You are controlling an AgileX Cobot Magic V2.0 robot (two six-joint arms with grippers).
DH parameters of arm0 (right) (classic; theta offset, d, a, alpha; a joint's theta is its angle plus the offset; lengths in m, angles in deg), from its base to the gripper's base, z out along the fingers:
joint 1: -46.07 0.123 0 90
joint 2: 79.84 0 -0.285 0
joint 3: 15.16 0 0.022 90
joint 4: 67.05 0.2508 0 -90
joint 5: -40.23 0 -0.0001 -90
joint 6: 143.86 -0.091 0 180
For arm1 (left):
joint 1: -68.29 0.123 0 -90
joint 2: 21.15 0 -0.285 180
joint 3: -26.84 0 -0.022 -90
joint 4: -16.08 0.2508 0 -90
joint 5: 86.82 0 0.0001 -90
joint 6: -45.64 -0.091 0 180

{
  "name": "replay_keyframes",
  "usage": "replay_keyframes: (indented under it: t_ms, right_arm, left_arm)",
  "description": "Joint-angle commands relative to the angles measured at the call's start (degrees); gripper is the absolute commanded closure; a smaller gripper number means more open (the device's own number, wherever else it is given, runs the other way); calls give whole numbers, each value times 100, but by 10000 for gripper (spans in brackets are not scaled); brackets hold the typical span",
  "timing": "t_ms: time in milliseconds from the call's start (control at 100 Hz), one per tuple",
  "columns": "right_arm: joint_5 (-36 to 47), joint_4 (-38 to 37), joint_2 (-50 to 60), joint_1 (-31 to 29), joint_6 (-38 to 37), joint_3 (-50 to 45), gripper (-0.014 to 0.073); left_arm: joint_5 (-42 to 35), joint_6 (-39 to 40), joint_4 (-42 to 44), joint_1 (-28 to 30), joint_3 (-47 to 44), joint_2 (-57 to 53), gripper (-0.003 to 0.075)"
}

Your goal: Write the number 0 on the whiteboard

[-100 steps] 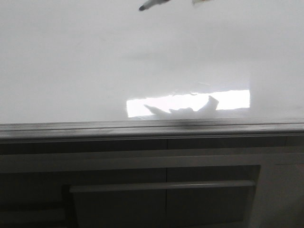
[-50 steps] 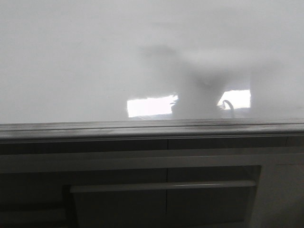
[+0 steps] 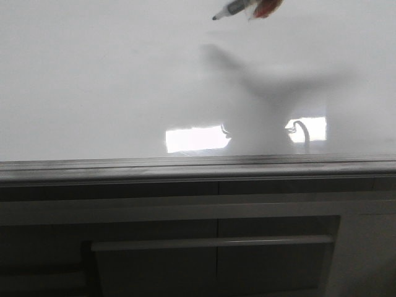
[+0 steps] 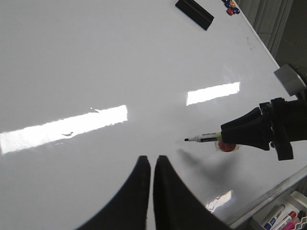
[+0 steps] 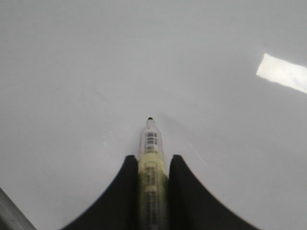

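The whiteboard (image 3: 93, 93) lies flat, glossy white; it fills the left wrist view (image 4: 96, 57) and the right wrist view (image 5: 72, 57). No number 0 and no marker line show on it. My right gripper (image 5: 151, 158) is shut on a marker (image 5: 151, 141) with its black tip pointing forward. In the left wrist view the right gripper (image 4: 224, 136) holds the marker (image 4: 204, 138) a little above the board, its shadow apart from the tip. The marker tip (image 3: 230, 10) shows at the top of the front view. My left gripper (image 4: 149, 159) is shut and empty over the board.
A grey rim (image 3: 185, 166) edges the board, with a dark drawer-fronted cabinet (image 3: 216, 247) beyond it. A black eraser (image 4: 194, 13) and coloured magnets (image 4: 231, 5) lie on the board. A red round thing (image 4: 226, 146) is taped to the marker. Spare markers (image 4: 283, 220) lie off the board's edge.
The marker tip, at the top of the front view two seconds ago, left the view, then came back further right. The arm's shadow now falls across the board and the glare patch.
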Motion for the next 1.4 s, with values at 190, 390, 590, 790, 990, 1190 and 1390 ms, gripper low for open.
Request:
replay_keyframes:
  t_ms: [190,390,590,790,990,1190,1390]
  right_arm:
    - [258,215,-173,-49,-9,155,655]
    - [60,302,-384,-49,-9,155,655]
    - [-256,313,-516,-49,-9,155,655]
    - [-722,302,-588,-49,-9,155,655]
    - [-1053,134,-588,-49,-9,155,652]
    - [-1256,-137,-588,-49,-249,155,651]
    - [-1510,-1554,-588,-54,-1464,155,651]
  left_arm:
    - [-208,91,339,-35,117,67,740]
    - [-208,91,339,-35,117,67,740]
    - [-208,91,329,-35,117,67,740]
    - [-208,91,317,-35,117,67,740]
    - [-220,91,254,-35,117,67,740]
    - [-220,91,227,-35,117,67,740]
    - [-220,91,227,-35,117,67,740]
